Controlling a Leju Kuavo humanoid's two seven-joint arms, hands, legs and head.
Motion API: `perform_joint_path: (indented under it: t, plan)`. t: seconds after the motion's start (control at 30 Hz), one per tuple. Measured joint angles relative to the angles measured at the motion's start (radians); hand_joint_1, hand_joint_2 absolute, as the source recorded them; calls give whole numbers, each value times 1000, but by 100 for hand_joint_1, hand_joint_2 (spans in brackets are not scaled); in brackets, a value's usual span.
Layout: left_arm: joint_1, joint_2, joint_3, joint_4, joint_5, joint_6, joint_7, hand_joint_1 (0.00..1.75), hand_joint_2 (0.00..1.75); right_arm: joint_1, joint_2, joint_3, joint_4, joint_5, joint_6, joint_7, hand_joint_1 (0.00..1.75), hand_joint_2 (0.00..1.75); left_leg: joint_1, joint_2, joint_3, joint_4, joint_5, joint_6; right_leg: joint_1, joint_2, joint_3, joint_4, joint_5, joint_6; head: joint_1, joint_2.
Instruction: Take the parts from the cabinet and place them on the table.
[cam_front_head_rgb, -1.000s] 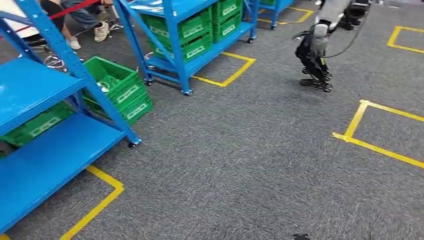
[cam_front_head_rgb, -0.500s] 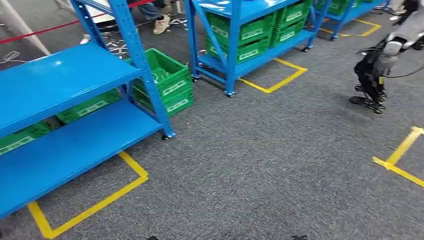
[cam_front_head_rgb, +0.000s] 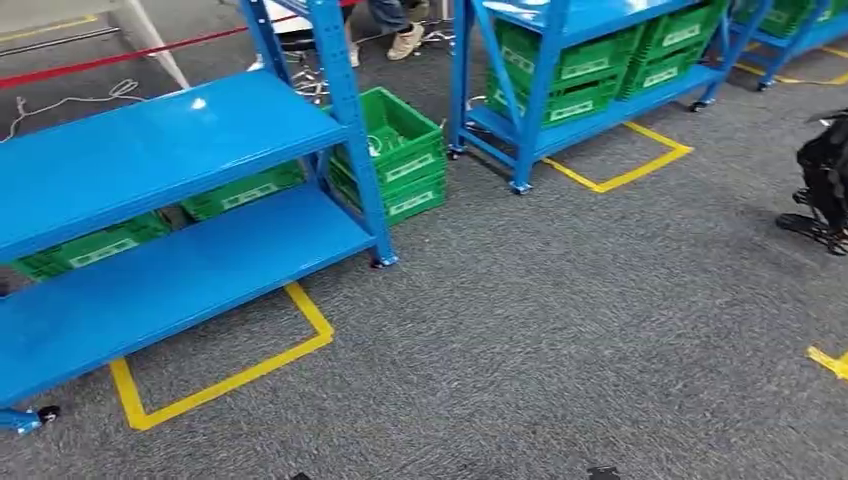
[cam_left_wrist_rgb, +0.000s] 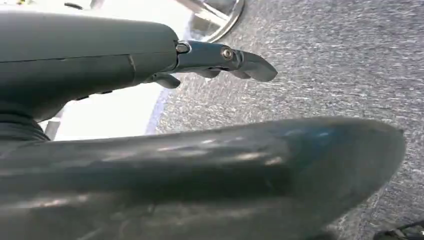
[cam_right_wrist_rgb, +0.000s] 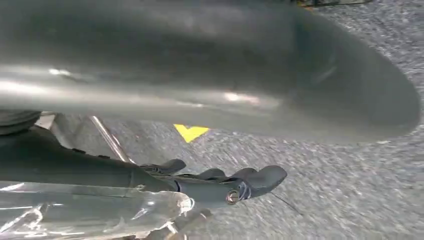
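The robot stands on grey carpet beside a blue steel shelving rack (cam_front_head_rgb: 150, 150), nothing collected so far. Its left hand (cam_left_wrist_rgb: 150, 150) hangs with fingers (cam_left_wrist_rgb: 225, 55) stretched out, holding nothing. The right hand (cam_right_wrist_rgb: 200, 75) looks likewise bare, though crinkled clear plastic (cam_right_wrist_rgb: 90, 210) lies alongside. Parts presumably sit in the ribbed green plastic crates (cam_front_head_rgb: 395, 150).

Grey carpet floor (cam_front_head_rgb: 560, 330) with yellow tape outline (cam_front_head_rgb: 225, 380); red rope barrier (cam_front_head_rgb: 110, 62) (background); person's shoe (cam_front_head_rgb: 405, 42).
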Motion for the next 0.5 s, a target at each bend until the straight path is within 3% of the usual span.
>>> perform_joint_path:
  t: [0.1,0.13,0.17,0.2,0.23,0.27,0.3,0.33,0.37,0.43,0.47,0.5]
  plan:
    - [1,1,0,0,-2,0,0,0,0,-1,0,0,0,0,0,0,0,0,0,-41,-11,4,2,16,0,-34,11,-13,0,11,6,0]
    - [2,2,0,0,-3,0,3,0,0,-3,0,0,0,0,0,0,0,175,5,-55,-6,-3,8,24,1,-45,15,-12,-4,18,3,0]
    - [4,2,0,0,-3,1,5,0,0,-4,0,0,0,1,0,-1,0,175,11,-67,-4,-6,12,29,-3,-6,8,3,-18,26,9,0]
    - [3,4,1,0,-6,1,9,0,0,-3,0,0,0,1,-1,-3,0,175,14,-74,-5,-5,13,34,-6,41,-12,50,-49,29,13,0]
    - [1,4,1,0,-6,1,11,0,0,-1,0,0,0,1,0,-3,0,175,15,-89,-5,-5,14,38,-8,67,-49,132,-91,32,16,0]
    - [0,3,1,0,-7,1,11,0,0,1,0,0,0,1,0,-2,0,175,15,-103,-6,-5,14,40,-9,78,-92,223,-129,35,16,0]
    - [0,3,1,0,-7,1,12,0,0,3,0,0,0,0,0,-2,0,175,15,-117,-6,-5,14,40,-9,81,-127,291,-150,36,17,0]
    - [2,4,1,0,-7,1,12,0,0,4,0,0,0,0,0,-2,0,175,15,-131,-5,-5,14,39,-9,82,-143,311,-145,36,16,0]
    - [3,5,1,0,-7,0,13,0,0,4,0,0,0,0,-1,-2,0,175,16,-145,-4,-5,14,39,-9,82,-135,284,-117,35,16,0]
    - [3,5,2,0,-7,-6,15,0,0,2,0,0,0,1,-1,-2,0,175,20,-176,-2,-4,15,33,-16,95,-65,126,-22,37,16,0]
    - [2,5,2,0,-7,-10,17,0,0,2,0,0,0,2,-1,-2,0,175,22,-190,-2,-2,14,26,-23,133,-23,37,16,41,16,0]
    - [0,6,2,0,-8,-11,20,0,0,2,1,0,0,3,0,-2,0,175,17,-202,-9,7,12,16,-31,192,-10,0,1,43,19,0]
